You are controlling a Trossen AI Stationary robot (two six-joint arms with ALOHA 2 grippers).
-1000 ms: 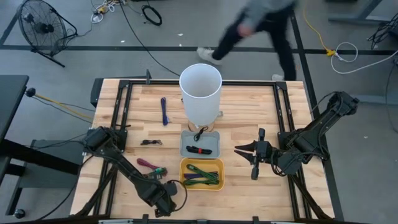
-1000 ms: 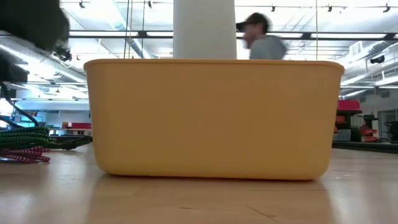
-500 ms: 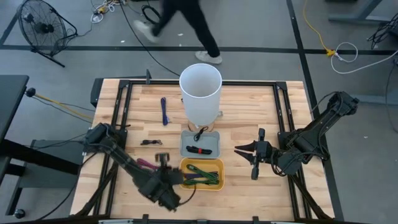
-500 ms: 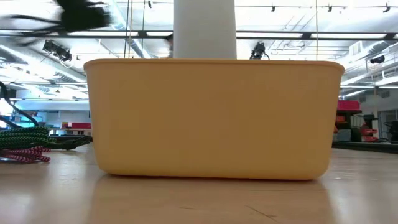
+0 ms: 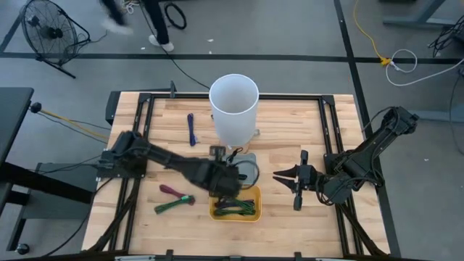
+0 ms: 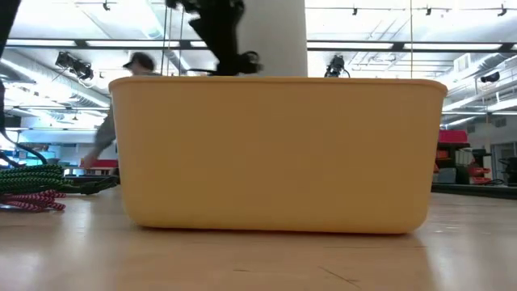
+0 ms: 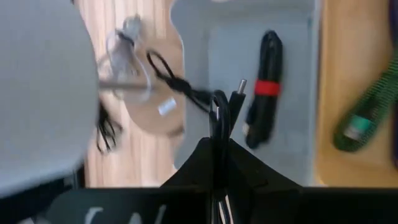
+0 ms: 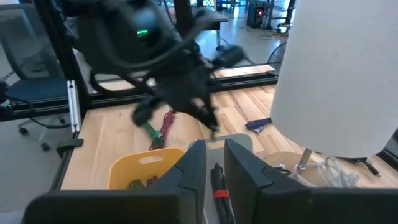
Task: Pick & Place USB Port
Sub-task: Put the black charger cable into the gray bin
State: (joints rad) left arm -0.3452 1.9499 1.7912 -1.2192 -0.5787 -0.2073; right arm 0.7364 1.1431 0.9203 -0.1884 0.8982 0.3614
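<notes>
In the high view the left arm reaches from the left edge twd. the centre of the table [image 5: 304, 130], and the left gripper [image 5: 230, 176] hangs over the gray tray [image 5: 247, 157], just above the yellow bin [image 5: 214, 212] in the frame. The left wrist view shows its fingers [image 7: 249, 168] clenched on a thin black USB cable [image 7: 217, 115]; the cable stands up from betw. the fingertips, its metal plug at the top, and a loop of another black cable lies at the upper left of that frame. Under it, inside the gray tray, lies a black stick w/ a red band [image 7: 263, 84], at centre-right of the frame. The yellow bin holds green and dark cables [image 5: 235, 207]. At lower left of the bin in the high view, on the wood, lie a magenta and a green cable [image 5: 174, 198] side by side. A blue cable [image 5: 191, 128] lies at upper-centre left, beside the tall white cylinder [image 5: 233, 107] that stands at top-centre of the table. The right gripper [image 5: 278, 175] waits at centre-right of the frame, well apart from the tray; its fingers [image 8: 193, 165] show a narrow gap, nothing betw. them. In the low view the yellow bin fills the middle, and a dark part of the left arm shows above its rim at upper left. A blurred person [image 5: 148, 14] walks at the top left of the high view, beyond the table.
</notes>
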